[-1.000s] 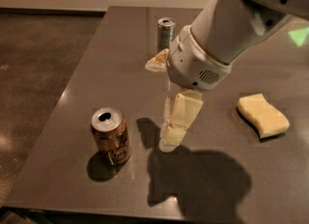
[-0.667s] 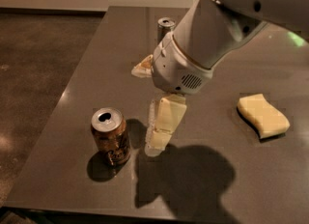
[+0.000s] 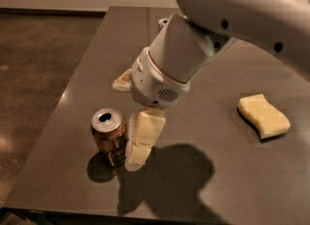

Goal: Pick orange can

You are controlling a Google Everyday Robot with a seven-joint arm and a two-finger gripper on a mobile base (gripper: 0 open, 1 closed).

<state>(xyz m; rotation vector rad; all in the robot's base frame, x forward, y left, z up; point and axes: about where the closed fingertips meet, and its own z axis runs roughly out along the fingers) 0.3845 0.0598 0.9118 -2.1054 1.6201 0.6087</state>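
Dark grey table (image 3: 227, 190) fills the shot, brown floor (image 3: 38, 59) off to the left. Nearest the front edge stands one orange can (image 3: 109, 134) — upright, silver top with the opening showing, well in from the left edge. Just beside it, on its right, comes the gripper (image 3: 128, 122): jaws spread wide, nothing held. One cream finger (image 3: 145, 132) points down at the tabletop close against the can's side; whether it touches I cannot tell. The other finger sticks out to the left, higher up by the wrist.

One white arm (image 3: 232, 10) sweeps in from the top right. One yellow sponge (image 3: 264, 116) lies flat, well apart on the right. At the far end, one second can (image 3: 163, 23), only its rim peeking past the arm.

Since a moment ago the gripper has slid left and closed the gap to the orange can — and the arm now hides more of the far can. Can and sponge have not budged.
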